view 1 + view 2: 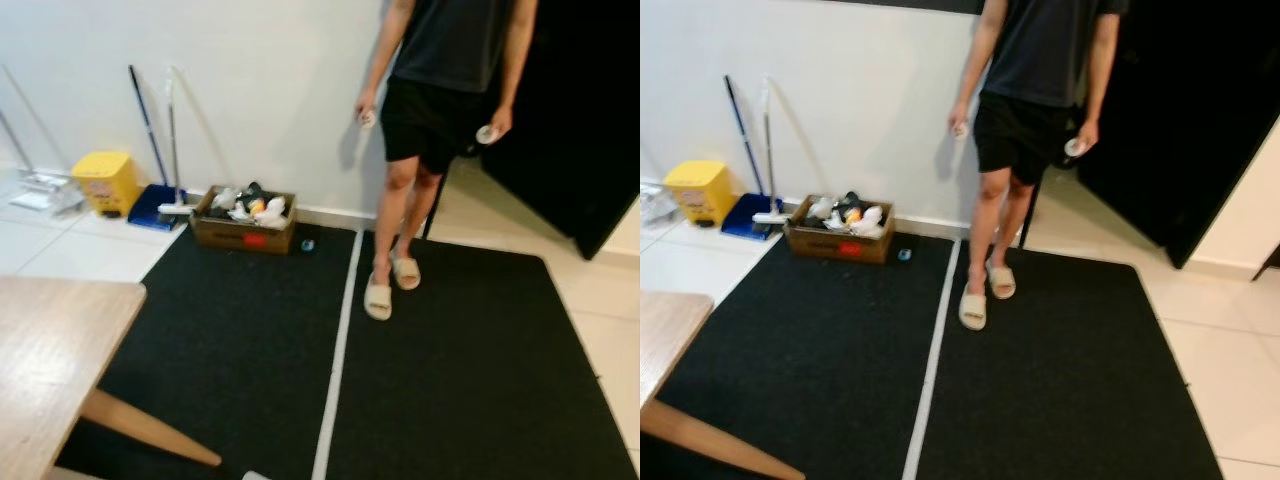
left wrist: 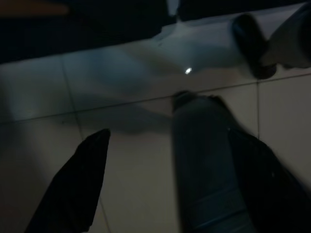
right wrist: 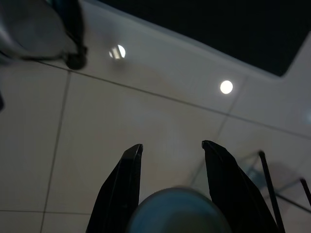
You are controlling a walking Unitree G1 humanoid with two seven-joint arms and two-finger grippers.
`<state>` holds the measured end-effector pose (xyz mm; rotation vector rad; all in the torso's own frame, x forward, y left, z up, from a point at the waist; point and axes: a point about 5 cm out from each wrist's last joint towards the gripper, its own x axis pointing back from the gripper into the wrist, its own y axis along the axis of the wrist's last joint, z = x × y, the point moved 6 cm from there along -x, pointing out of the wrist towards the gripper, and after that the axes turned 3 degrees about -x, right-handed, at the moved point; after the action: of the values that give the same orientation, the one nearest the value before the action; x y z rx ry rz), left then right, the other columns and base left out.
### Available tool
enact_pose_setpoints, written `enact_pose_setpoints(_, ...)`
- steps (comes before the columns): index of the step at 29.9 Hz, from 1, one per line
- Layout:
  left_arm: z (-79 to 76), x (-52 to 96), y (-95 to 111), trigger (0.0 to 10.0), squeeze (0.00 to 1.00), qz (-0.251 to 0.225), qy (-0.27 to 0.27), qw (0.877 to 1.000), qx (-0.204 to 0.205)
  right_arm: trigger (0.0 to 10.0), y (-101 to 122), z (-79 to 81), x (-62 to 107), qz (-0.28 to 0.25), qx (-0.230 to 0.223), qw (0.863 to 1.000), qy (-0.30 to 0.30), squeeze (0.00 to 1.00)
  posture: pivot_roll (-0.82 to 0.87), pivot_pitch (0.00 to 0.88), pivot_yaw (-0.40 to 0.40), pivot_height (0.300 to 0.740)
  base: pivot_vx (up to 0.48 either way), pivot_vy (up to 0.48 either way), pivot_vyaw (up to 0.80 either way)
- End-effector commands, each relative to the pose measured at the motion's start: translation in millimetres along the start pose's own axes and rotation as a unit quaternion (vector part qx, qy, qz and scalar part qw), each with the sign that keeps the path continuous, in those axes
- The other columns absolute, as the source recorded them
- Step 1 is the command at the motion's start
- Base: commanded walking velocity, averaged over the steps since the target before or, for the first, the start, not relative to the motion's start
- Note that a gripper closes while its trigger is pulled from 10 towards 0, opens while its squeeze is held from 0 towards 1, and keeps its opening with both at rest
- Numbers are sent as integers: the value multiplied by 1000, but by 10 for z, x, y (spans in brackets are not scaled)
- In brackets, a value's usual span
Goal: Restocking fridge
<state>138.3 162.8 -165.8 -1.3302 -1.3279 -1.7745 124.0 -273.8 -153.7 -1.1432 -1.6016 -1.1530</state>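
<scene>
In the dark left wrist view a grey bottle hangs over the tiled floor in my left gripper. It lies along one black finger, and a gap shows between it and the other finger. In the right wrist view my right gripper points down at pale floor tiles. A pale round-topped object sits low between its two fingers, which close in on its sides. What that object is cannot be made out.
A person in slippers stands ahead on the black mats, a small object in each hand. A cardboard box of clutter, a yellow bin and a dustpan stand along the wall. A wooden table corner is near left. A large dark panel stands at the right.
</scene>
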Motion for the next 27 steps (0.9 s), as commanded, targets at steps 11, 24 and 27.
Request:
enact_pose_setpoints(11, -48, 3, -62, 10000, 0, 7, -7, 1000, 12, 10000, 61, -13, 2, -10, -6, 1000, 0, 0, -82, 0, -20, 740, 44, 0, 0)
enact_pose_setpoints(24, -72, 1, -57, 10000, 0, 6, -13, 1000, 13, 10000, 78, 16, 1, -14, -14, 1000, 6, 0, -82, 0, -20, 740, 254, 0, 0)
enact_pose_setpoints(27, -77, 0, -57, 10000, 0, 7, -14, 1000, 13, 10000, 76, 17, 1, -14, -13, 1000, 6, 0, -82, 0, -20, 740, 290, 0, 0)
